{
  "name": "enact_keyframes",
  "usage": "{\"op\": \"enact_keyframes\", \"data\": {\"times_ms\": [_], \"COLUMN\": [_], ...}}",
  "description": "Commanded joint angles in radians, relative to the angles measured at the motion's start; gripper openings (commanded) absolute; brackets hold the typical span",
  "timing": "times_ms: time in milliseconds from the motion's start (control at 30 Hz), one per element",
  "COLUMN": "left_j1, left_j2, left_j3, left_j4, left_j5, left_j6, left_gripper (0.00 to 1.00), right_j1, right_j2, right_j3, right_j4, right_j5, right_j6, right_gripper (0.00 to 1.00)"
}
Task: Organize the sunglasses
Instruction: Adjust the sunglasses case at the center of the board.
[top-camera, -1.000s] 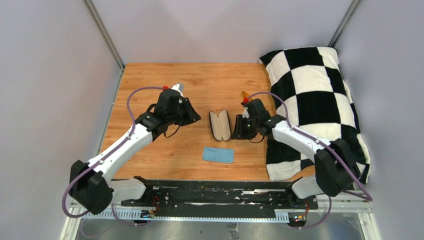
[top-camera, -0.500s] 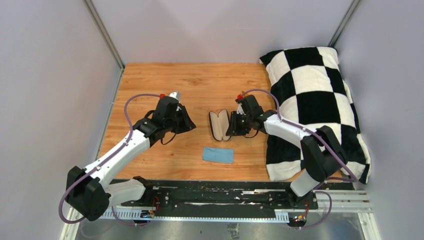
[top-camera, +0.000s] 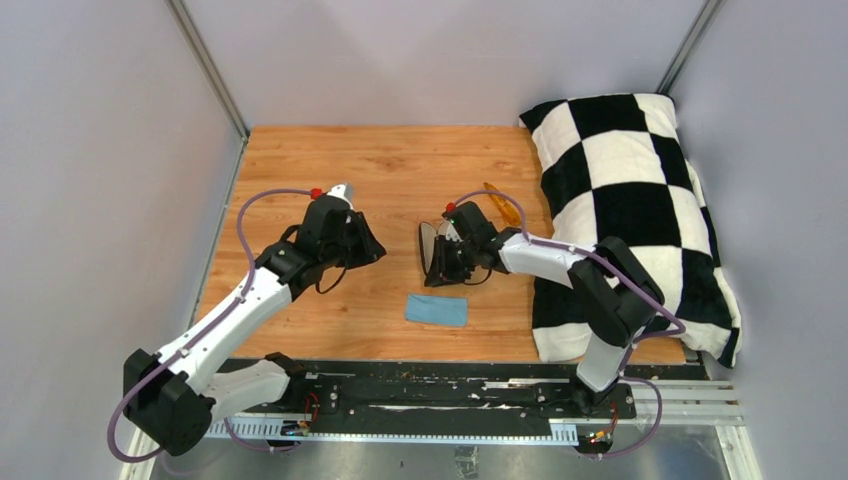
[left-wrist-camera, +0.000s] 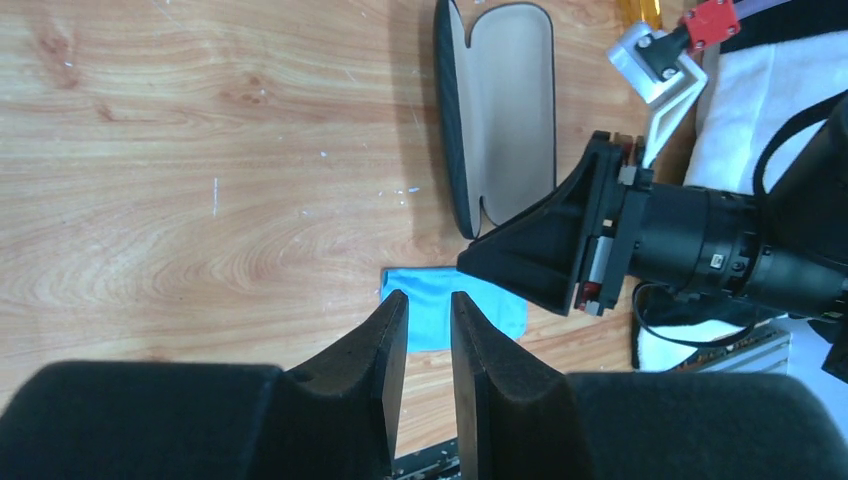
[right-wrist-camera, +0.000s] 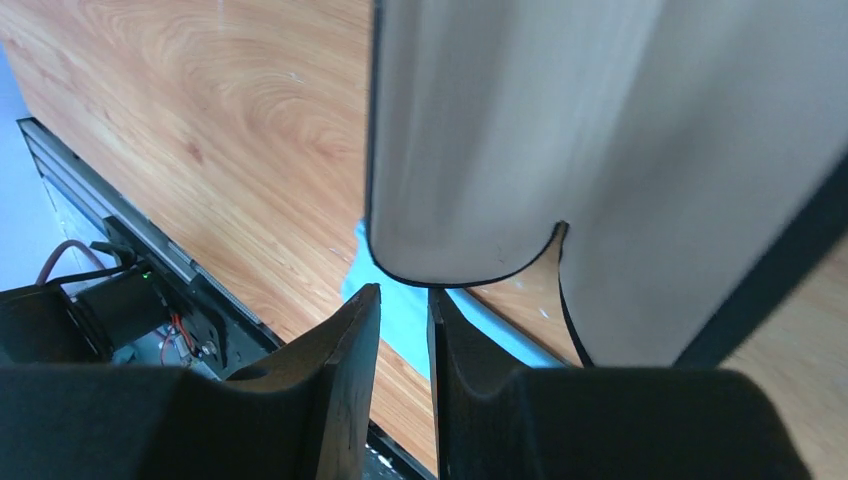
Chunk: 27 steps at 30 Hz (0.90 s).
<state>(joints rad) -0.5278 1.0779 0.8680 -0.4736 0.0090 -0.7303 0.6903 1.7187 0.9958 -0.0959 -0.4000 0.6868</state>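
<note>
The amber sunglasses (top-camera: 503, 205) lie on the wooden table just left of the pillow, with no gripper on them; a sliver of them (left-wrist-camera: 640, 10) shows at the top edge of the left wrist view. The black case (top-camera: 430, 245) lies open, its beige lining (left-wrist-camera: 505, 100) facing up. My right gripper (top-camera: 443, 272) hovers over the case's near end, its jaws a narrow gap apart with nothing between them (right-wrist-camera: 403, 295). My left gripper (top-camera: 378, 252) hangs left of the case, slightly open and empty (left-wrist-camera: 428, 305).
A light-blue cloth (top-camera: 437, 309) lies flat near the front edge, just below the case. A black-and-white checkered pillow (top-camera: 640, 200) fills the right side. Grey walls close in the table on three sides.
My right gripper has swung left, from beside the pillow to over the open case, uncovering the sunglasses, and its jaws have narrowed. The left arm has drawn back slightly.
</note>
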Motion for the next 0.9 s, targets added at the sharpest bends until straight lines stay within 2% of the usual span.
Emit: {"op": "enact_keyframes", "data": {"times_ms": [0, 133, 300, 567, 700, 867], "left_j1": [-0.005, -0.005, -0.006, -0.006, -0.006, -0.006], "left_j2": [-0.038, -0.048, -0.101, -0.207, -0.226, -0.189], "left_j3": [-0.015, -0.021, -0.047, -0.050, -0.054, -0.080], "left_j4": [-0.034, -0.051, -0.069, -0.153, -0.166, -0.121], "left_j5": [-0.054, -0.054, -0.074, -0.118, -0.120, -0.071], "left_j6": [0.018, 0.018, 0.004, 0.017, 0.022, 0.025], "left_gripper": [0.27, 0.27, 0.27, 0.29, 0.30, 0.31], "right_j1": [0.023, 0.023, 0.023, 0.022, 0.023, 0.029], "right_j2": [0.027, 0.056, 0.166, 0.317, 0.299, 0.157], "right_j3": [0.075, 0.130, 0.238, 0.471, 0.526, 0.456], "right_j4": [0.009, -0.024, -0.040, -0.104, -0.137, -0.218], "right_j5": [-0.014, 0.004, -0.002, -0.001, 0.012, 0.135], "right_j6": [0.017, -0.017, -0.039, -0.077, -0.101, -0.197], "right_gripper": [0.30, 0.31, 0.30, 0.30, 0.30, 0.30]}}
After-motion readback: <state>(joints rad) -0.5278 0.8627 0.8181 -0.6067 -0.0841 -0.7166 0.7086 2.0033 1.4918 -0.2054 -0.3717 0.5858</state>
